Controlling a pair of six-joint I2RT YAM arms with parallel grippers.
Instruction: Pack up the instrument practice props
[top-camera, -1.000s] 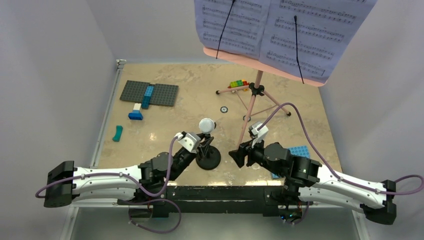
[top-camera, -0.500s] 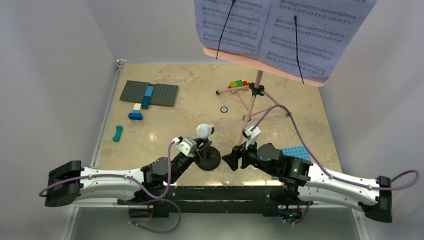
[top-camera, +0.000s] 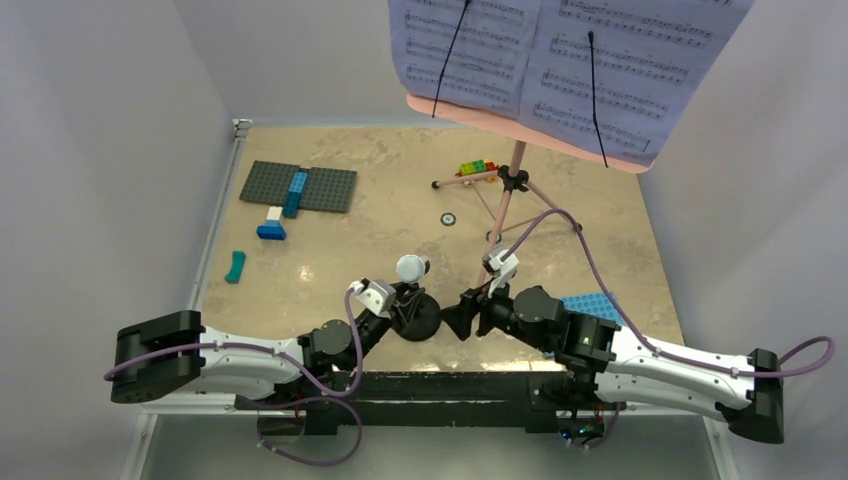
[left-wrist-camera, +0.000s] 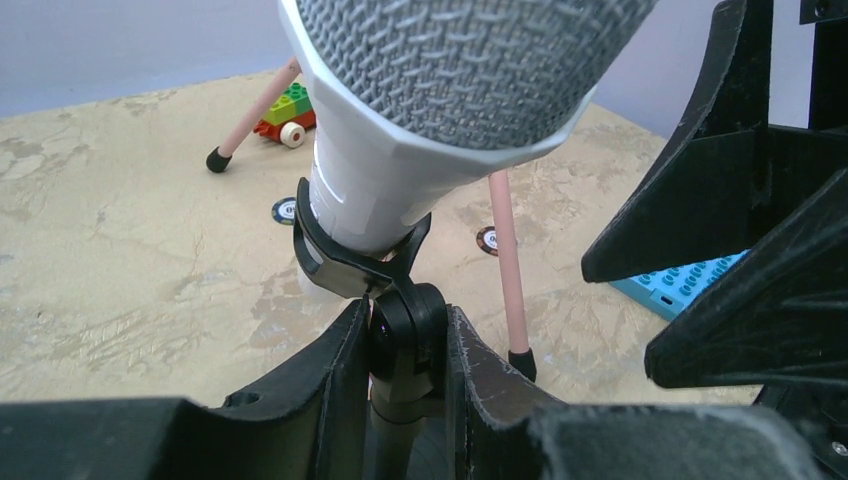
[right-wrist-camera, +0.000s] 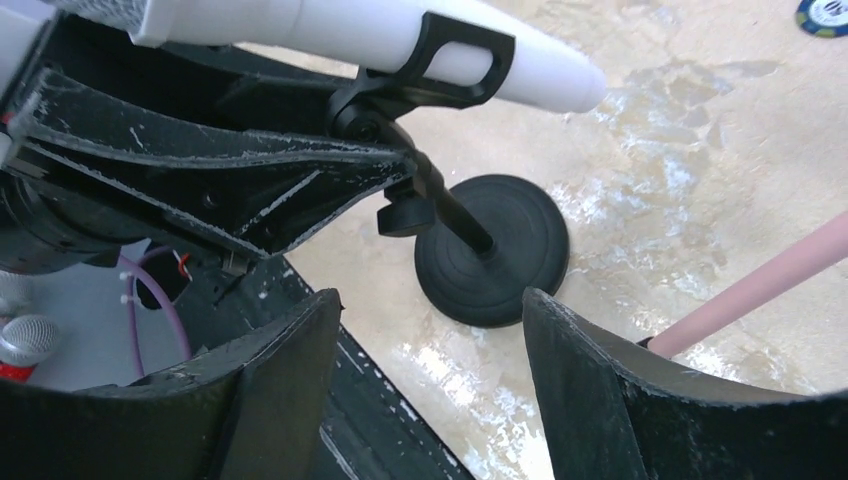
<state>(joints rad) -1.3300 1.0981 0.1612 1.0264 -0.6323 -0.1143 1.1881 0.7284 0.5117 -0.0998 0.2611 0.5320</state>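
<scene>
Grey wire mesh capped the small white microphone (left-wrist-camera: 440, 90), which we saw cradled in a black plastic clip atop the thin mic stand (right-wrist-camera: 520, 250). Its matte round base sat on the mottled tan table (top-camera: 330, 240) near the front edge. We found the left gripper (left-wrist-camera: 405, 345) clamped on the stand's neck joint. The right gripper (right-wrist-camera: 425, 310) hung just beside the base, jaws apart.

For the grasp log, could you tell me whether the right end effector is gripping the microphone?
No, the right end effector stands open, the microphone clear of its fingers.
</scene>
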